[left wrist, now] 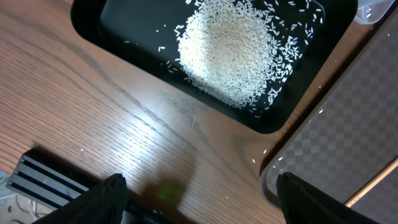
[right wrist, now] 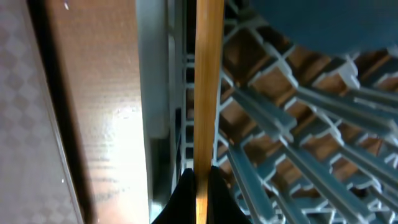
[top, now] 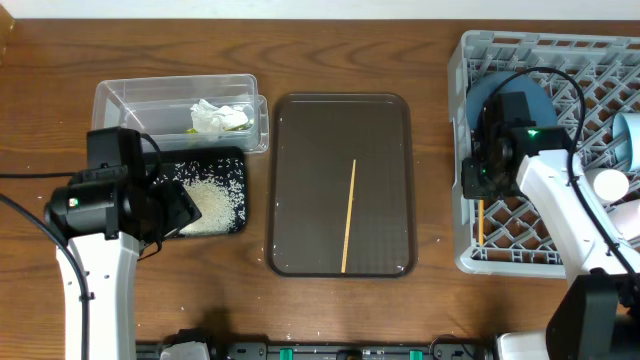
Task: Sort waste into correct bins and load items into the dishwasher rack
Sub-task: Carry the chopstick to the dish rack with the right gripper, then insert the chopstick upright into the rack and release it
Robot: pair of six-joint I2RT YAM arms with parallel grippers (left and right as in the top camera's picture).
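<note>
My right gripper (right wrist: 200,177) is shut on a wooden chopstick (right wrist: 208,93) and holds it over the left side of the grey dishwasher rack (top: 470,255); the chopstick shows below the gripper in the overhead view (top: 481,222). The dark blue plate (top: 500,95) stands in the rack, with a light blue bowl (top: 628,140) and two cups (top: 610,185) at the right edge. A second chopstick (top: 349,215) lies on the brown tray (top: 300,250). My left gripper (left wrist: 199,199) is open and empty above the table, in front of the black tray (left wrist: 112,37) that holds rice (left wrist: 230,53).
The clear tub (top: 130,100) at the back left holds the white tissue (top: 212,115) and a green-yellow wrapper (top: 238,122). The black tray (top: 235,160) sits in front of it.
</note>
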